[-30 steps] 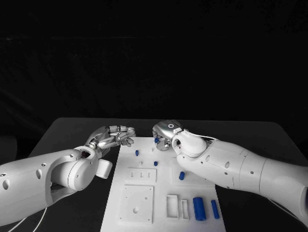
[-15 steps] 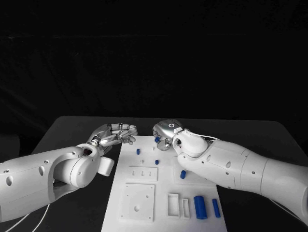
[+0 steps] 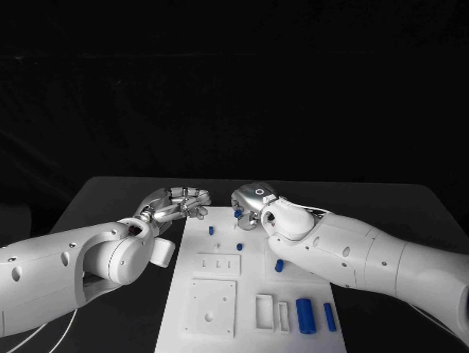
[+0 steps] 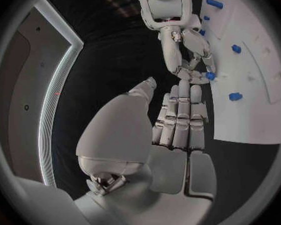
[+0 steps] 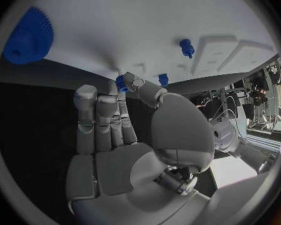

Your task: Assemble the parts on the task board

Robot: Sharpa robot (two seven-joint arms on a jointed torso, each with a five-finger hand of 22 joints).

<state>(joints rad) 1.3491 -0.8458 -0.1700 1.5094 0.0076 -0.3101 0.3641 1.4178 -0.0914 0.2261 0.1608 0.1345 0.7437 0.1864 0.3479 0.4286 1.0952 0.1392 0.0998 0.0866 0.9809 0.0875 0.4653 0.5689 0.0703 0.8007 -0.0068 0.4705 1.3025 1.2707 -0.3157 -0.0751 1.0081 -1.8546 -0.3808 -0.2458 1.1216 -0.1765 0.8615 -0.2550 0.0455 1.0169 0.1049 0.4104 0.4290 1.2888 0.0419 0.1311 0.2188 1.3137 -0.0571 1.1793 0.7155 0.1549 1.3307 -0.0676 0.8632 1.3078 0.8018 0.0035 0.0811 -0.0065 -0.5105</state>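
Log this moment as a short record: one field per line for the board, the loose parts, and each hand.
board: white task board lying lengthwise on the black table
near-end parts: two blue cylinders, lying flat side by side
mid-board parts: small blue pegs standing in the board
gear: blue toothed gear on the board
left hand: over the board's far left edge, fingers extended, holding nothing
right hand: at the board's far end, pinching a small blue part at its fingertips
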